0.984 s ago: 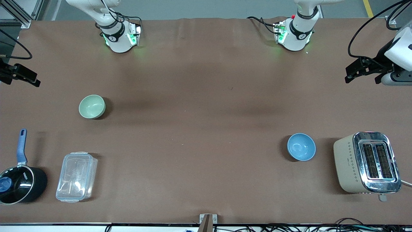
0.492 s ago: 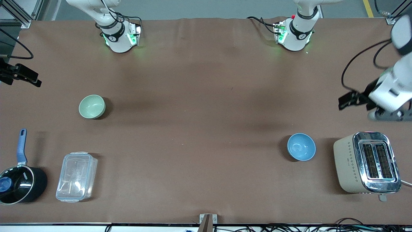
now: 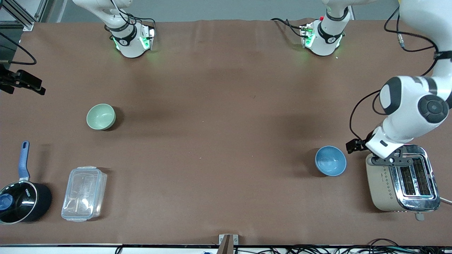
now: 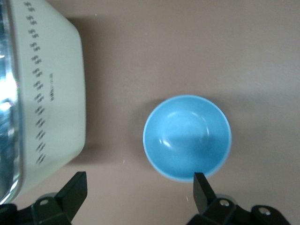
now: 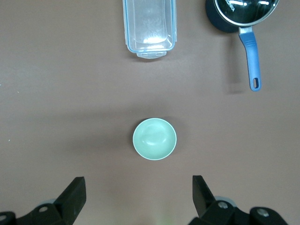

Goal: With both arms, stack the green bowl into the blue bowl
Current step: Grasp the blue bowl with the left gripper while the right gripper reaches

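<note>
My left tool (image 4: 136,194) is still well above the counter (image 3: 219,141) between the blue bowl (image 3: 330,161) and the toaster (image 3: 402,178), fingers spread, nothing between them. One fingertip sits at the bowl's rim in the wrist view, so I judge I'm lining up for a rim pinch; the toaster just beside me leaves little room, and a bump there is the risk.

My right tool (image 5: 136,197) hovers high over the counter, fingers also spread and empty, with the green bowl (image 3: 101,116) ahead of the tips and well apart from them. The clear box (image 3: 84,193) and the saucepan (image 3: 22,197) lie past that bowl, out of my way.

The bowls sit upright near opposite ends of the counter, well apart. Neither is gripped yet; stacking not begun.
</note>
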You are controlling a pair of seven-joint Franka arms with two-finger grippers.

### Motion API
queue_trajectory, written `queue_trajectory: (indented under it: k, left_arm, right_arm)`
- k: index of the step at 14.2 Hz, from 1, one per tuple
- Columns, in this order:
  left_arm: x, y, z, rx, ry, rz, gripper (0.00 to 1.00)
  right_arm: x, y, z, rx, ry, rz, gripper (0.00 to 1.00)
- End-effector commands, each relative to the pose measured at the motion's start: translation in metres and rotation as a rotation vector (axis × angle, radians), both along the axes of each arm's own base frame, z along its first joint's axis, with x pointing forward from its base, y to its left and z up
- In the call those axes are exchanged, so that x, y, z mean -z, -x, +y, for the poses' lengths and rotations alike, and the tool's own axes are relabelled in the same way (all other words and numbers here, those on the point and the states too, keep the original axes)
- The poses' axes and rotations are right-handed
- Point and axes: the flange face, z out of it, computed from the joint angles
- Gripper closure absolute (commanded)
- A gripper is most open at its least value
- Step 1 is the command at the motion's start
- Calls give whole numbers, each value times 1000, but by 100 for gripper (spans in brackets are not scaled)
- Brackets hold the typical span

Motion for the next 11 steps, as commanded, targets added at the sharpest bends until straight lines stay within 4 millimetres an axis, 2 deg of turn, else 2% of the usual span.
queue_trajectory:
  k: [1, 2, 5, 6, 8, 11]
  left_arm:
    - [44, -12, 8, -11, 4, -31, 0]
    - [63, -14, 8, -15, 12, -41, 1]
    - [99, -14, 6, -26, 22, -23, 19]
    - [107, -13, 5, -24, 23, -13, 29]
    - [115, -12, 6, -25, 23, 4, 50]
    - [125, -11, 3, -11, 24, 20, 92]
  right_arm:
    - [28, 6, -33, 46, -50, 20, 0]
    - [35, 7, -46, 65, -54, 15, 0]
    - [89, 19, -96, 23, -140, 10, 1]
    - [114, 27, -112, 8, -160, 3, 1]
    - [162, 40, -128, 12, -163, -4, 1]
    - [219, 48, -128, 46, -167, -16, 2]
